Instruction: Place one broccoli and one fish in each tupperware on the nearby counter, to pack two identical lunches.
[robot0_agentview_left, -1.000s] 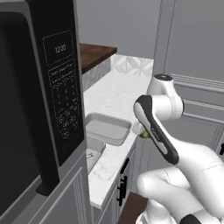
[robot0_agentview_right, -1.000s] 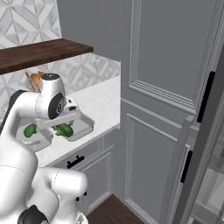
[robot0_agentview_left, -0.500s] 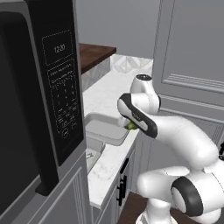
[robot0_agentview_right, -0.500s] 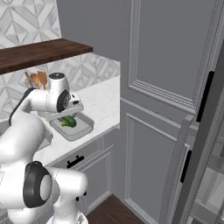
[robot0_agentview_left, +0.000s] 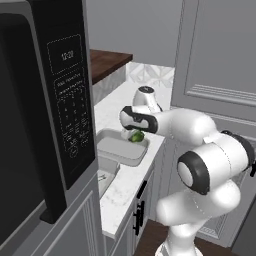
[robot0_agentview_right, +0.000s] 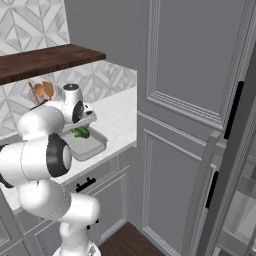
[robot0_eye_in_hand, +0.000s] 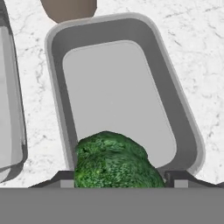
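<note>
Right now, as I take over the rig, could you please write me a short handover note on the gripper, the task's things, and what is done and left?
Gripper: closed on a broccoli, held over the near end of a tupperware.
That tupperware sits on the white counter and its floor is bare. The edge of a second tupperware lies beside it.
Done: one broccoli picked up and brought above the tray.
Left: release this broccoli into the tray, then add a fish to it, and make sure the other tray has a fish too. The second tray holds a broccoli; I cannot tell what else it holds.
</note>
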